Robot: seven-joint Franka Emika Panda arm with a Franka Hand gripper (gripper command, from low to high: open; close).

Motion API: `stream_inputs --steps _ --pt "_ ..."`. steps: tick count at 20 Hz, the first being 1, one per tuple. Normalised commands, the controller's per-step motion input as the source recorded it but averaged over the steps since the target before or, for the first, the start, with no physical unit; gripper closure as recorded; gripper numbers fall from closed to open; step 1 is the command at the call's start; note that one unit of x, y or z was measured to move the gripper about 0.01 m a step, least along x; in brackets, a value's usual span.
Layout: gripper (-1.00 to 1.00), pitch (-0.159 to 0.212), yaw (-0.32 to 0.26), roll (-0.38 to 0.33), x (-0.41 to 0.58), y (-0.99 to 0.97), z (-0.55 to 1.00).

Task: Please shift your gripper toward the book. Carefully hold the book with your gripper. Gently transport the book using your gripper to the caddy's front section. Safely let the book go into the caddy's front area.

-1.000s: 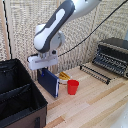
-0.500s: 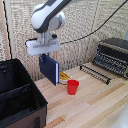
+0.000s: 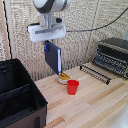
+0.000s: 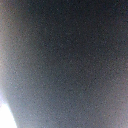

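Note:
My gripper [image 3: 49,44], a white boxy block on the white arm, is high above the table and shut on the top edge of the dark navy book [image 3: 53,57]. The book hangs upright below it, with its pale page edge toward the exterior view's right. The black caddy [image 3: 20,100] with inner dividers stands on the table at the exterior view's lower left, below and left of the book. The wrist view is filled by a dark blurred surface [image 4: 65,60], the book close to the lens.
A red cup [image 3: 73,87] stands on the wooden table [image 3: 95,107], with a small bowl [image 3: 63,78] behind it. A dark toaster oven [image 3: 112,54] with a pulled-out rack [image 3: 95,73] is at the exterior view's right. A pegboard wall is behind.
The gripper has risen with the book, lifting it well clear of the table.

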Motion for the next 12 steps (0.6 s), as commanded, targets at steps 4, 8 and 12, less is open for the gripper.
stream_inputs --steps 4,8,12 --pt "1.0 -0.04 -0.28 0.0 -0.091 0.1 0.86" --pt "1.0 -0.051 -0.297 -0.012 -0.026 0.15 0.82" --pt "1.0 -0.032 -0.321 -0.01 0.0 0.24 0.43"
